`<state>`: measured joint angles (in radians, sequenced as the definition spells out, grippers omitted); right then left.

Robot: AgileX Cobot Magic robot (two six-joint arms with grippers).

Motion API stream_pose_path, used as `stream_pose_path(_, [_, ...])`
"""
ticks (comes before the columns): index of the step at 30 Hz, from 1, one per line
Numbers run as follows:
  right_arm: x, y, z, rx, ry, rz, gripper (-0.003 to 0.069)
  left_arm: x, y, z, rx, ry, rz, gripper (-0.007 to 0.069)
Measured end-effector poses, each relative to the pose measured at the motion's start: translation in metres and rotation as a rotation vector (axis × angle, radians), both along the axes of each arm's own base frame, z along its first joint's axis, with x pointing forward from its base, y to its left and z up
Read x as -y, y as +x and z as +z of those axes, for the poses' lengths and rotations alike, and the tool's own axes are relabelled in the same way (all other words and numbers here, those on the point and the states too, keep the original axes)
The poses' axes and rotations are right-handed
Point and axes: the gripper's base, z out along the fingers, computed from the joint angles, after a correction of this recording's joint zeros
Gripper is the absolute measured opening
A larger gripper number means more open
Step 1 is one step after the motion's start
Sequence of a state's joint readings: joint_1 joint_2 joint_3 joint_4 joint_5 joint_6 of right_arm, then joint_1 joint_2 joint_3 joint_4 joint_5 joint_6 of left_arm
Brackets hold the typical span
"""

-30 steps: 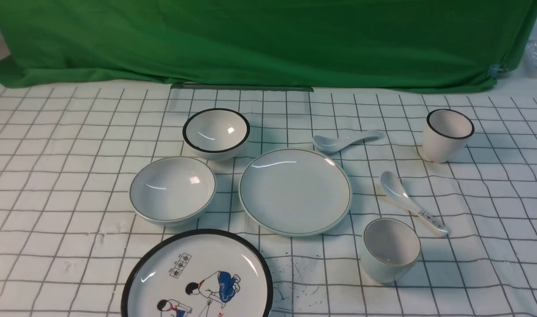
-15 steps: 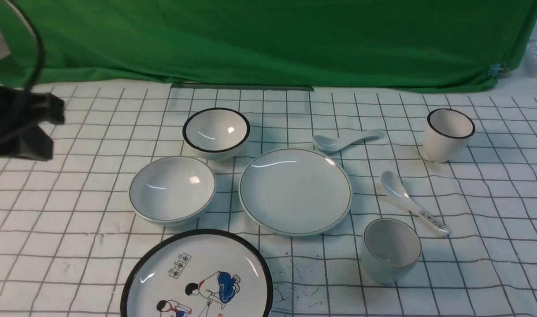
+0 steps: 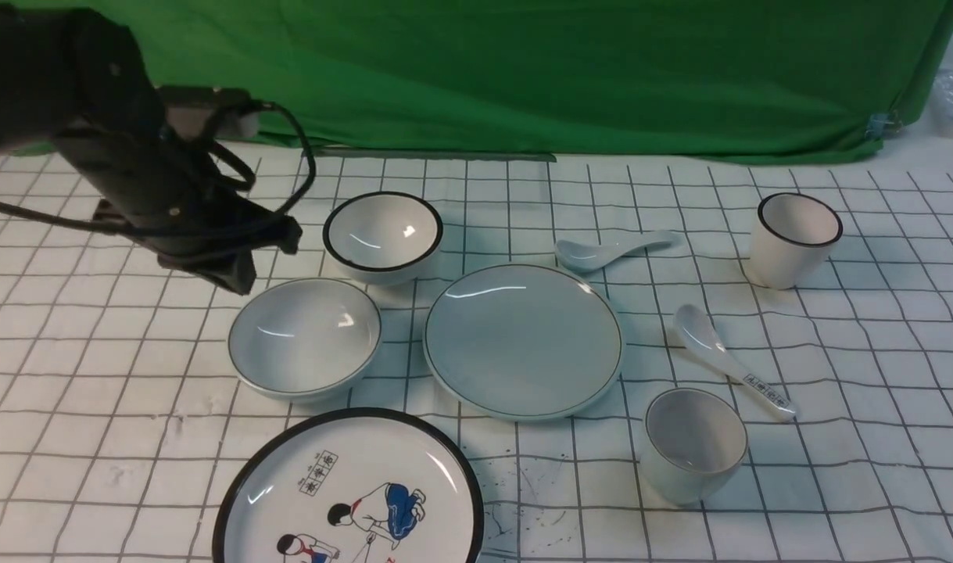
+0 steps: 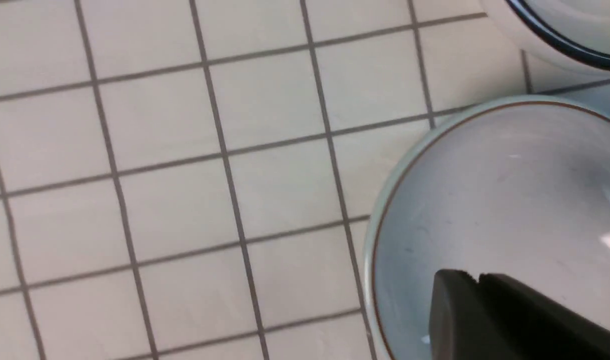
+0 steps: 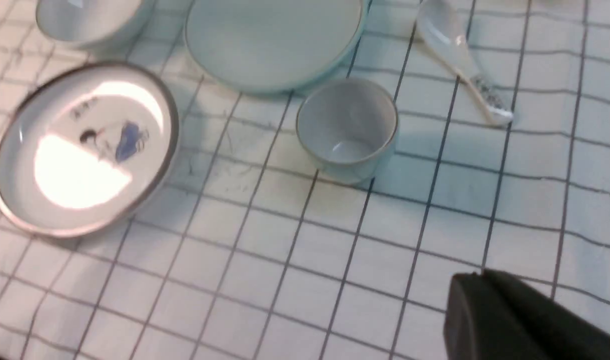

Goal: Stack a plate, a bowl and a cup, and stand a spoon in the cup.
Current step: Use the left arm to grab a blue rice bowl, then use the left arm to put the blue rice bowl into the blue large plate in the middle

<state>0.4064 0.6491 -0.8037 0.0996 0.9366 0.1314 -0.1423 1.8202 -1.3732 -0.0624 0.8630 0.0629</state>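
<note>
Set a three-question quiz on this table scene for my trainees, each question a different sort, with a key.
1. True or false: the bowl and the plate lie side by side, not stacked.
2. Fill in: the spoon lies on the ____, not in the cup.
3. Which is the left gripper nearest? A the bowl; B the plate; C the cup.
Key: 1 true; 2 tablecloth; 3 A.
</note>
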Motion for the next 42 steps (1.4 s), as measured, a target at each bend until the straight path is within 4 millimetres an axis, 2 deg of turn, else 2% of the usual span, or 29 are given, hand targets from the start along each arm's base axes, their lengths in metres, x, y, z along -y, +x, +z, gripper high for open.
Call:
stream_pose_path(1, [-0.002, 0.002, 0.000, -0.008, -0.004, 0.010, 0.0034, 0.000, 0.001, -0.003, -0.002, 0.004, 0.001, 0.0077])
stream_pose_path(4, [-0.015, 0.013, -0.005, -0.056, -0.015, 0.082, 0.0034, -0.002, 0.014, -0.027, -0.008, 0.046, -0.004, 0.0209])
stream_pose_path(5, [-0.017, 0.014, -0.005, -0.055, -0.014, 0.089, 0.0034, -0.002, 0.015, -0.029, -0.008, 0.048, -0.005, 0.0225])
stream_pose_path(8, [-0.021, 0.017, -0.005, -0.043, -0.005, 0.106, 0.0034, -0.001, 0.021, -0.048, -0.028, 0.058, -0.009, 0.0352])
stream_pose_path(11, [-0.022, 0.019, -0.005, -0.032, 0.003, 0.107, 0.0034, -0.001, 0.023, -0.064, -0.069, 0.062, -0.004, 0.0428])
stream_pose_path(13, [-0.022, 0.019, -0.004, -0.028, 0.005, 0.106, 0.0034, -0.001, 0.023, -0.068, -0.082, 0.060, 0.006, 0.0435])
stream_pose_path(15, [-0.023, 0.020, -0.004, -0.019, 0.010, 0.105, 0.0034, 0.000, 0.024, -0.070, -0.092, 0.047, 0.023, 0.0416])
stream_pose_path(16, [-0.023, 0.020, -0.003, -0.011, 0.015, 0.104, 0.0034, 0.001, 0.023, -0.071, -0.103, 0.036, 0.035, 0.0336])
stream_pose_path(17, [-0.023, 0.020, -0.003, -0.011, 0.015, 0.104, 0.0034, 0.001, 0.023, -0.071, -0.105, 0.035, 0.037, 0.0310])
stream_pose_path(18, [-0.023, 0.020, -0.003, -0.007, 0.017, 0.103, 0.0034, 0.001, 0.023, -0.068, -0.120, 0.033, 0.041, 0.0192])
stream_pose_path(19, [-0.023, 0.020, -0.003, -0.007, 0.017, 0.103, 0.0034, 0.001, 0.023, -0.068, -0.122, 0.031, 0.042, 0.0177])
stream_pose_path(20, [-0.023, 0.021, -0.003, -0.005, 0.017, 0.104, 0.0036, 0.002, 0.021, -0.062, -0.140, 0.023, 0.051, 0.0113])
stream_pose_path(24, [-0.023, 0.021, -0.003, 0.000, 0.015, 0.108, 0.0035, 0.003, 0.020, -0.050, -0.142, 0.008, 0.056, 0.0078])
stream_pose_path(26, [-0.023, 0.021, -0.003, 0.001, 0.015, 0.108, 0.0035, 0.007, 0.016, -0.034, -0.125, -0.052, 0.072, 0.0042])
stream_pose_path(28, [-0.023, 0.021, -0.002, 0.010, 0.020, 0.107, 0.0037, 0.019, 0.012, -0.018, -0.093, -0.157, 0.048, 0.0039])
stream_pose_path(29, [-0.024, 0.021, -0.002, 0.012, 0.021, 0.107, 0.0037, 0.019, 0.012, -0.016, -0.088, -0.168, 0.046, 0.0039])
stream_pose_path(32, [-0.024, 0.023, 0.000, 0.033, 0.031, 0.104, 0.0037, 0.052, 0.006, 0.012, 0.003, -0.340, -0.023, 0.0039])
stream_pose_path(34, [-0.024, 0.023, 0.000, 0.034, 0.031, 0.104, 0.0038, 0.077, 0.005, 0.024, 0.066, -0.399, -0.059, 0.0039])
stream_pose_path(35, [-0.024, 0.023, 0.000, 0.034, 0.031, 0.104, 0.0038, 0.087, 0.005, 0.025, 0.085, -0.410, -0.072, 0.0039])
stream_pose_path(36, [-0.024, 0.023, 0.000, 0.034, 0.031, 0.104, 0.0038, 0.087, 0.005, 0.024, 0.087, -0.410, -0.071, 0.0039])
stream_pose_path(37, [-0.024, 0.023, 0.000, 0.035, 0.032, 0.104, 0.0038, 0.099, 0.006, 0.021, 0.094, -0.416, -0.085, 0.0039])
stream_pose_path(40, [-0.024, 0.023, 0.000, 0.036, 0.032, 0.104, 0.0038, 0.121, 0.015, 0.001, 0.075, -0.417, -0.097, 0.0039])
stream_pose_path(42, [-0.024, 0.023, 0.000, 0.036, 0.032, 0.104, 0.0038, 0.127, 0.023, -0.015, 0.042, -0.415, -0.082, 0.0039])
